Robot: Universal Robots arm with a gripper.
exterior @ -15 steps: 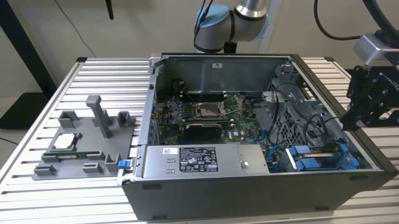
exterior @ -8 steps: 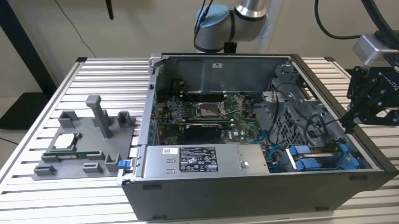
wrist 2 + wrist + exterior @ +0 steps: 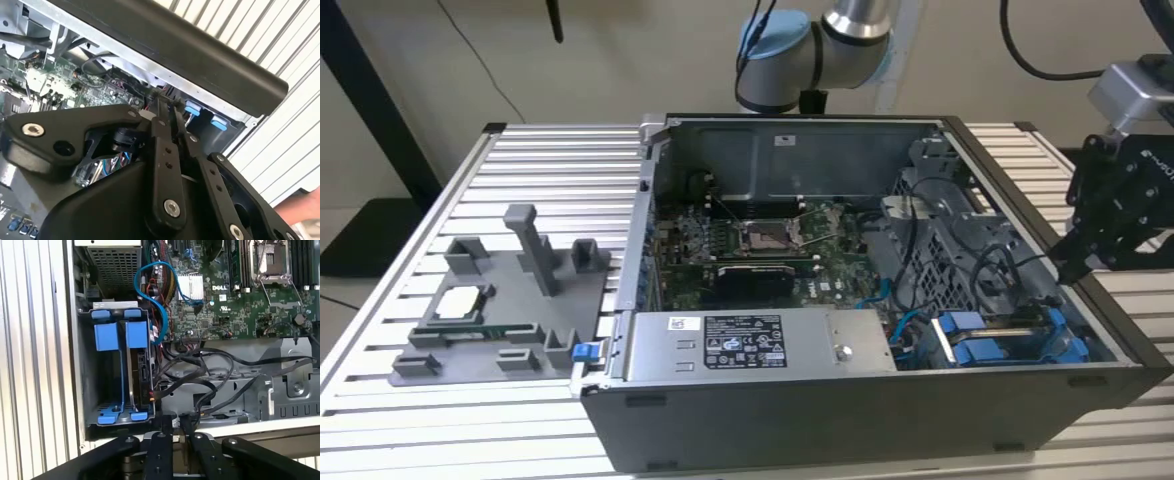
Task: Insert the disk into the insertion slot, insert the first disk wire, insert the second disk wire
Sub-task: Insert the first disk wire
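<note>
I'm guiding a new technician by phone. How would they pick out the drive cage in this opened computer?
Find the open computer case lying on the slatted table. At the exterior view's right, beside the silver labelled power supply, sits the drive cage. Unlike the green motherboard nearby, it holds two bright blue carriers side by side.
</note>
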